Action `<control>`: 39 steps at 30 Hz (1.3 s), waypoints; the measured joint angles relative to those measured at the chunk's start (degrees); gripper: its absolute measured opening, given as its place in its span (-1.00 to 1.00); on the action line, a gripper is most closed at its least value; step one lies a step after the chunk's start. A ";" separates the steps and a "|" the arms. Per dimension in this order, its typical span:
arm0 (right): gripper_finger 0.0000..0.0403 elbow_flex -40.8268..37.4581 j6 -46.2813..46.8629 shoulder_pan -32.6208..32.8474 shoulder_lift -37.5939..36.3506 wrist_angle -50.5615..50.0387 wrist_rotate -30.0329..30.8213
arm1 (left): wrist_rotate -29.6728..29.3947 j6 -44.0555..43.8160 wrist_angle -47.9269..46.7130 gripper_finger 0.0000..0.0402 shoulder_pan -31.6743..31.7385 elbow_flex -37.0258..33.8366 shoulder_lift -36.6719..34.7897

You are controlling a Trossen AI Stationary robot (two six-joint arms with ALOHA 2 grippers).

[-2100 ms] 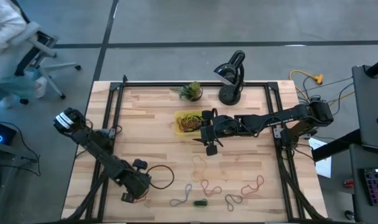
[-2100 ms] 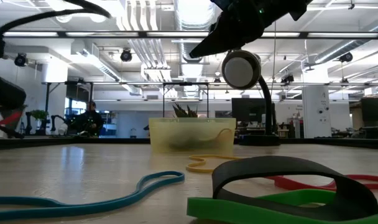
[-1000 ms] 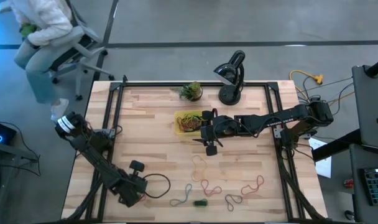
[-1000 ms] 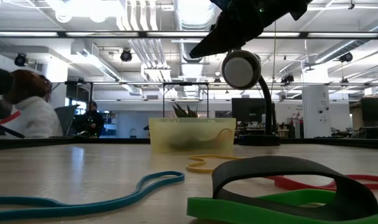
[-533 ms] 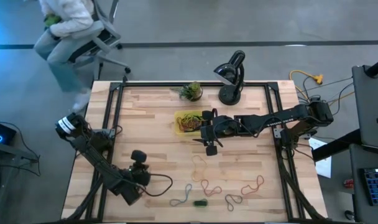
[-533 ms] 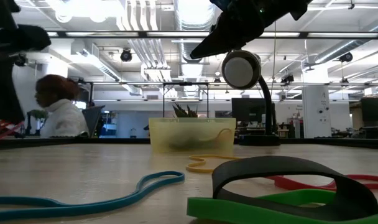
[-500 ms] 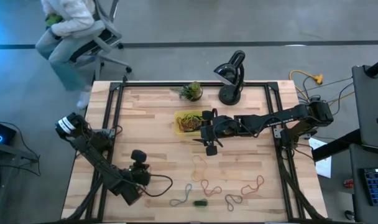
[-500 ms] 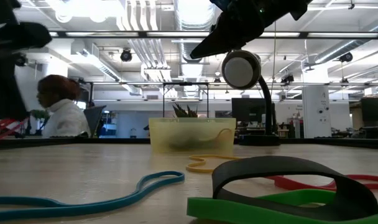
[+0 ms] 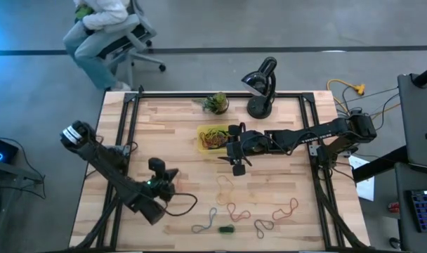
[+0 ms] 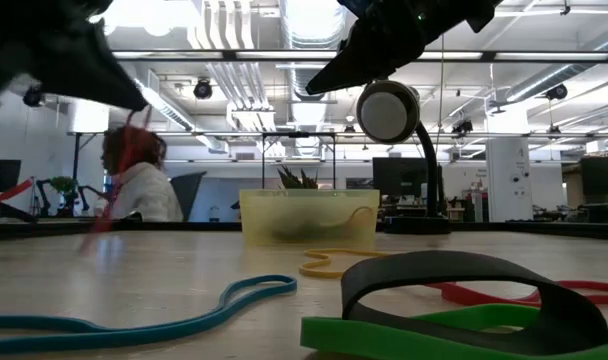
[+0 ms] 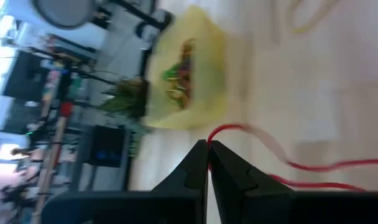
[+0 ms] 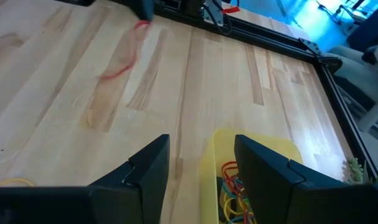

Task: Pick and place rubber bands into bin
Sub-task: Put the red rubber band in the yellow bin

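The bin (image 9: 212,138), translucent yellow with several rubber bands inside, stands at the table's middle far part; it also shows in the low view (image 10: 309,220) and the left wrist view (image 11: 190,68). My left gripper (image 9: 173,176) hangs near the table's near left, shut on a thin red rubber band (image 9: 184,202). My right gripper (image 9: 230,149) hovers open at the bin's right edge, with the bin (image 12: 257,163) below its fingers. Loose rubber bands lie near the front edge: tan (image 9: 225,184), red (image 9: 238,211), red (image 9: 287,209), blue (image 10: 134,325), green (image 10: 414,335), dark (image 10: 464,285). My left gripper pinches one strand of the red band's loop (image 11: 216,133) between its two fingertips. The fingers slant down toward the bin. The band trails slack below them (image 12: 122,61); whether its lower part (image 10: 96,225) still lies on the wood, I cannot tell.
A small potted plant (image 9: 215,103) and a black desk lamp (image 9: 261,88) stand at the far edge behind the bin. Black frame rails (image 9: 129,140) run along the table's sides. Bare wood (image 9: 178,140) lies between my left gripper and the bin. A person on a chair (image 9: 104,21) is beyond the far left corner.
My left gripper has risen and gone toward the bin, tipping from pointing steeply down to nearly level, now shut on the red band, whose held end has come up with it. The person on the chair has rolled to the right behind the table.
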 joint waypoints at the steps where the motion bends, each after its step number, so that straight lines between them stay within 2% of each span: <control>1: -0.13 0.00 0.00 0.00 -0.07 0.00 0.00 | -0.86 1.00 0.02 -1.00 0.91 -0.02 -0.51; 14: -0.13 0.01 -0.14 1.26 -1.63 -0.56 0.02 | -7.79 15.63 1.57 -1.00 14.81 -0.11 -11.12; 19: -0.13 0.02 -0.22 1.64 -2.16 -1.15 0.03 | -6.68 27.31 10.68 -1.00 19.89 -1.03 -16.86; 23: -0.13 0.02 -0.04 1.64 -2.33 -1.19 0.04 | -0.09 41.64 25.28 -1.00 24.02 -2.92 -21.03; 26: -0.13 0.02 -0.02 1.64 -2.42 -1.33 0.04 | 7.80 51.76 37.59 -1.00 27.77 -5.07 -23.72; 28: -0.13 0.02 -0.02 1.65 -2.52 -1.36 0.04 | 12.28 55.64 42.19 -1.00 30.61 -5.86 -24.71; 31: -0.13 0.02 -0.02 1.95 -2.58 -1.43 0.04 | 18.03 58.38 45.97 -1.00 35.42 -6.61 -24.87; 35: -0.13 0.02 -0.07 2.43 -2.60 -1.55 0.02 | 28.96 58.69 49.93 -1.00 42.31 -8.01 -23.46; 39: -0.13 0.02 -0.06 2.76 -2.61 -1.73 0.04 | 36.32 58.93 54.63 -1.00 48.03 -9.26 -19.56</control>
